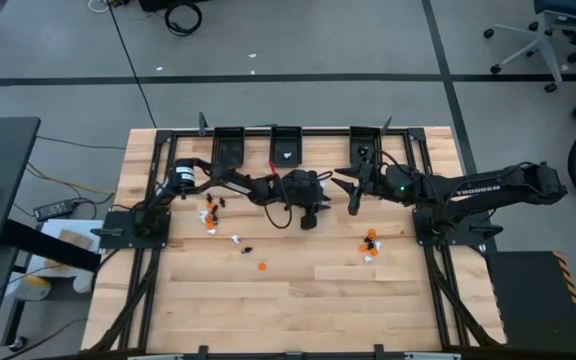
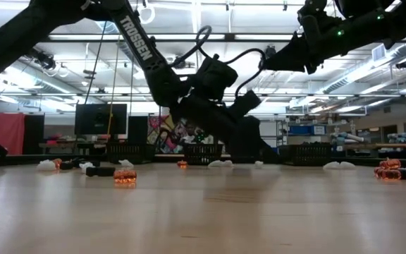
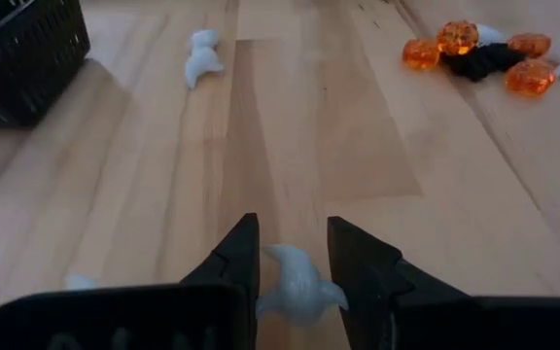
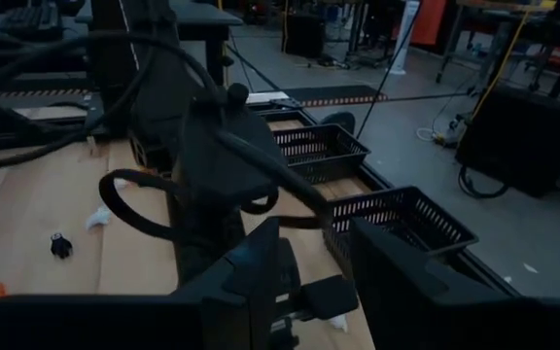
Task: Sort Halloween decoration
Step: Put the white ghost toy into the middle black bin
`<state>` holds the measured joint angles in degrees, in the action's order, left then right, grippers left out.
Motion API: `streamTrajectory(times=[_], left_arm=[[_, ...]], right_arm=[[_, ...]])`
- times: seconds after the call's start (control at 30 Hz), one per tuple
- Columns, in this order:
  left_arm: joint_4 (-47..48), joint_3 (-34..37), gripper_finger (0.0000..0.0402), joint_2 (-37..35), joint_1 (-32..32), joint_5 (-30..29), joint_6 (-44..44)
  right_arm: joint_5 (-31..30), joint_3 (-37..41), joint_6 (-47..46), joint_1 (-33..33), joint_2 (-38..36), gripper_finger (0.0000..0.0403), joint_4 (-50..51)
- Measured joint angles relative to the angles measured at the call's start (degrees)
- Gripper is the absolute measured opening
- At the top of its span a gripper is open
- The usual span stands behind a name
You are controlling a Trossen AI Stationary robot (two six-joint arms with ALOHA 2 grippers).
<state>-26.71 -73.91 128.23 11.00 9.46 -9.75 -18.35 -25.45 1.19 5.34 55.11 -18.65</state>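
The decoration is tiny orange, white and black trinkets scattered on the wooden table: one cluster (image 1: 211, 212) on the left, one cluster (image 1: 370, 243) on the right, and loose pieces such as an orange one (image 1: 262, 266). My left gripper (image 1: 309, 220) is low over the table's middle, shut on a white ghost-shaped trinket (image 3: 297, 284). My right gripper (image 1: 352, 205) hangs open and raised (image 2: 309, 42) just right of it, touching nothing. In the left wrist view an orange and black cluster (image 3: 474, 53) and a white piece (image 3: 202, 60) lie ahead. My left gripper pinches the white ghost trinket by its two sides (image 3: 265, 292) between the two fingers (image 3: 236, 262). The fingers slant down toward the table from the left. Whether the trinket rests on the wood or is lifted, I cannot tell.
Three small black bins (image 1: 230, 145) (image 1: 286, 145) (image 1: 368, 145) stand along the table's far edge; one bin (image 3: 22, 53) shows in the left wrist view. A black frame (image 1: 158, 180) borders the table. Bare wood lies toward the near edge.
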Motion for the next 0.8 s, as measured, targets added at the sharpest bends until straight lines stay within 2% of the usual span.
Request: streamTrajectory(times=[0.37,0.63,0.8], left_arm=[[12.24,0.05,0.0088,-8.27,3.99,-2.31,-5.04],[15.39,2.69,0.0089,-16.36,10.11,-5.43,-4.94],[15.83,4.76,0.0089,-17.60,15.22,-7.08,-2.31]], right_arm=[[-0.22,0.00,0.02,0.00,0.00,0.0132,0.12],[-0.20,0.00,-0.11,0.00,-0.02,0.0132,0.28],[-0.19,0.00,-0.11,0.00,-0.02,0.0132,0.30]])
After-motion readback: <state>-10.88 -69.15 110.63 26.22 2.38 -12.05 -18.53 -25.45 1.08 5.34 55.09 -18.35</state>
